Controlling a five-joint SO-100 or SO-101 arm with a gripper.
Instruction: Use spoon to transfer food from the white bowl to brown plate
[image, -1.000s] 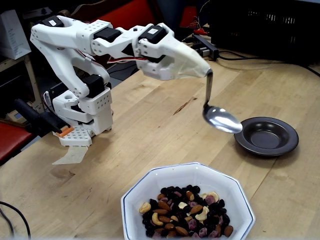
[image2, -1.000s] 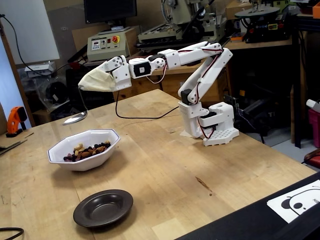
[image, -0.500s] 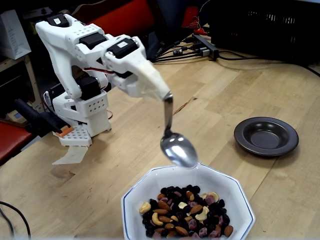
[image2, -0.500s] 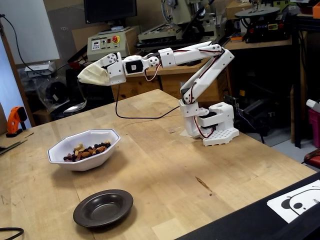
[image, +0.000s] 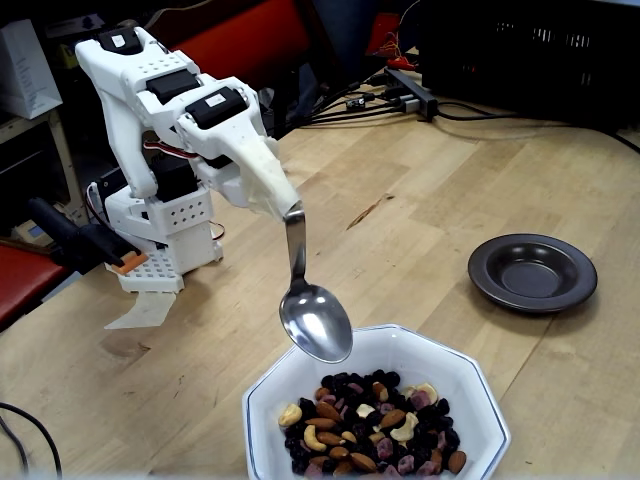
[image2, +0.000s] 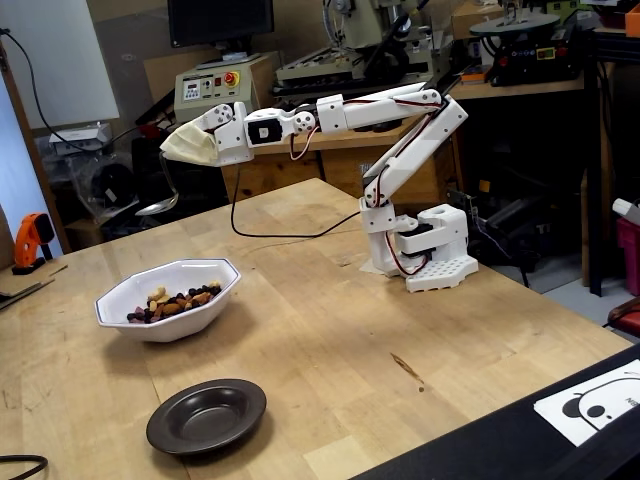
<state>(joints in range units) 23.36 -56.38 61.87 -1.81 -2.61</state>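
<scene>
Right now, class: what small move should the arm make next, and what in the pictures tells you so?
Probably lower the spoon forward into the food. Its bowl is empty and hangs above the far left rim of the white bowl, while the brown plate holds nothing yet.

The robot was a slender white 3D-printed plastic arm (image2: 400, 110) built of blocky, angular segments. Black servo motors (image: 213, 103) sat recessed in the joints, their dark faces showing through the white shells. Thin red and white cables (image2: 300, 150) looped in the open between segments. The base was a white box-shaped block (image2: 437, 262) with a grid of small round holes along its lower walls. The hand (image: 290, 212) was shrouded in cream tape, forming a smooth, tapered, cone-like wrapping that hid its fingers.
</scene>
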